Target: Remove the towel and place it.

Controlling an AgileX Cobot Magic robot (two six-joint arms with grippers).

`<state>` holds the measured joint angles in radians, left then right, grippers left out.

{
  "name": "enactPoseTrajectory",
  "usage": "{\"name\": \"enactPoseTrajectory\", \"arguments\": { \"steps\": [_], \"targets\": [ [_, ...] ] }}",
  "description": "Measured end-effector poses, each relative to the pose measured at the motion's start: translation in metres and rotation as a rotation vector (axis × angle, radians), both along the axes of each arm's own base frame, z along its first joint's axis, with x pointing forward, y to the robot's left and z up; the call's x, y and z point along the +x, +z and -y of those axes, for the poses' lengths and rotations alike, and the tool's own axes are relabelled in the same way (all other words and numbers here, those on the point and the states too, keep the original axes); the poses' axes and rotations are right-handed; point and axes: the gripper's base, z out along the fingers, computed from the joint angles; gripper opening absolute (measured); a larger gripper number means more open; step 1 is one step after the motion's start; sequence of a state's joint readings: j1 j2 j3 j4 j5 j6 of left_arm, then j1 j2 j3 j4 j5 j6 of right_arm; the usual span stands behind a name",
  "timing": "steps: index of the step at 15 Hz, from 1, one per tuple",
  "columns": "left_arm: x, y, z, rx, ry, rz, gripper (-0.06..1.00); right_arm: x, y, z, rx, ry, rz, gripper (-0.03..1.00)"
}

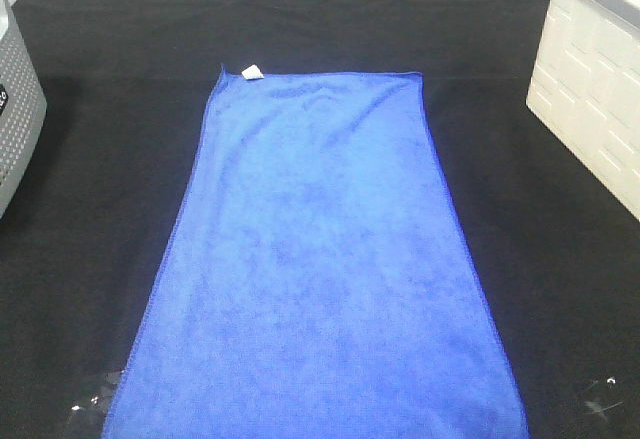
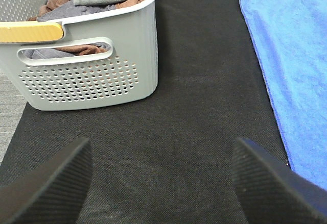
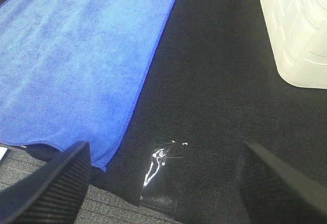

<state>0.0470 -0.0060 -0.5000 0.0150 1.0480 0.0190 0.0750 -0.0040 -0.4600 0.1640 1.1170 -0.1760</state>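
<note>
Royal-blue microfibre towel [image 1: 320,259] lay flat for easy grasping; left gripper [image 2: 158,183] and right gripper [image 3: 163,183] hovered spread, empty.

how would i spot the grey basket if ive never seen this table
Start from the blue towel spread flat mid-table on the black cloth. The grey basket stands at the left edge, perforated and holding folded clothes, unlike the solid white bin opposite.

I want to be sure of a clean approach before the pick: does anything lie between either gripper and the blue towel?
Nothing visible does. The towel lies flat on the black cloth. Only bare cloth separates the open left gripper and the open right gripper from its edges. The grey basket and white bin stand off to the sides.
</note>
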Motion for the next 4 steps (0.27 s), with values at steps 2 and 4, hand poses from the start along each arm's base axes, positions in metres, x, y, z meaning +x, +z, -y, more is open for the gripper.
{"name": "enactPoseTrajectory", "arguments": {
  "steps": [2, 4],
  "targets": [
    [0.0000, 0.0000, 0.0000, 0.000, 0.000, 0.000, 0.71, 0.0000, 0.0000, 0.0000, 0.000, 0.000, 0.000, 0.76],
    [0.0000, 0.0000, 0.0000, 0.000, 0.000, 0.000, 0.71, 0.0000, 0.0000, 0.0000, 0.000, 0.000, 0.000, 0.76]
  ]
}}
